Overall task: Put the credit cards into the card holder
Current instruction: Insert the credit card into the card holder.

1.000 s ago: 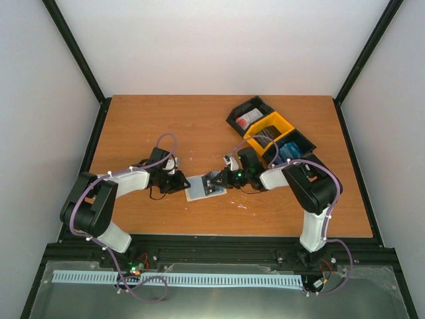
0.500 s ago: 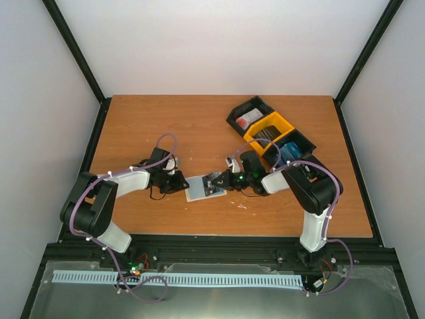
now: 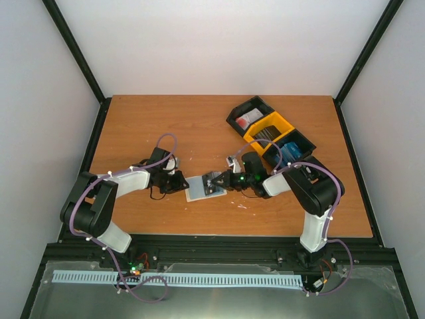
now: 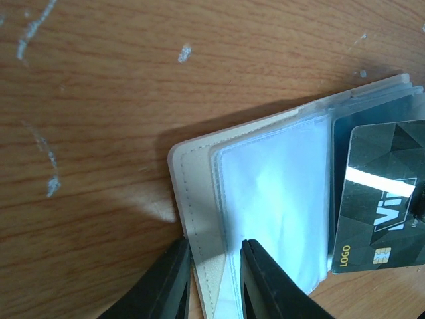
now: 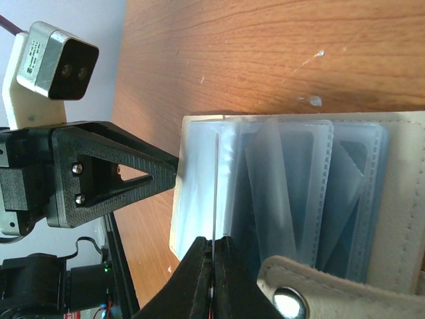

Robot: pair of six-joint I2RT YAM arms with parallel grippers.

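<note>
Right gripper (image 5: 214,247) pinches a dark card (image 4: 382,206) at the mid-table holder's (image 3: 198,189) 3 o'clock side; slide it level toward 9 o'clock into a sleeve (image 4: 272,199) while your left gripper (image 4: 216,249) holds down the cover (image 4: 182,193).

A scuffed wooden table (image 3: 199,126) stood between white walls (image 3: 219,46), and at its far right three plastic bins sat in a diagonal row: a black bin (image 3: 232,119), a yellow bin (image 3: 284,121), and a second black bin (image 3: 307,141).
</note>
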